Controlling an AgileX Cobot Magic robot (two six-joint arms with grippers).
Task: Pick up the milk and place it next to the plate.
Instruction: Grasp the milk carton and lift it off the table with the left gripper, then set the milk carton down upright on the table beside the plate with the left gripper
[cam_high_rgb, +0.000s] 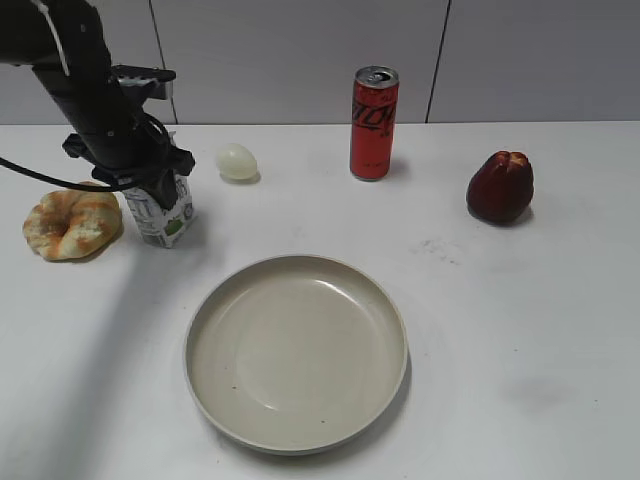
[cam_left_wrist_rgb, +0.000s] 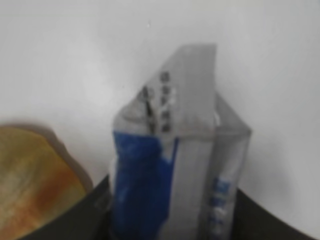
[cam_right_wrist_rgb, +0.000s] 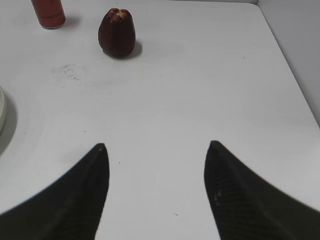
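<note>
The milk (cam_high_rgb: 166, 216), a small white carton with a blue top and a green patch at its base, stands slightly tilted at the left of the table, up and left of the plate (cam_high_rgb: 192, 350). My left gripper (cam_high_rgb: 155, 188) comes down over its top. In the left wrist view the carton (cam_left_wrist_rgb: 175, 165) fills the space between the black fingers of the left gripper (cam_left_wrist_rgb: 172, 222), which press on both its sides. My right gripper (cam_right_wrist_rgb: 156, 150) is open and empty above bare table, out of the exterior view. The plate's rim shows at the left edge of the right wrist view (cam_right_wrist_rgb: 1, 107).
A round bread (cam_high_rgb: 70, 225) lies right beside the milk on its left, also in the left wrist view (cam_left_wrist_rgb: 30, 185). A pale egg (cam_high_rgb: 237, 161), a tall red can (cam_high_rgb: 373, 122) and a dark red fruit (cam_high_rgb: 500, 187) stand along the back. The table's right edge (cam_right_wrist_rgb: 290, 65) shows.
</note>
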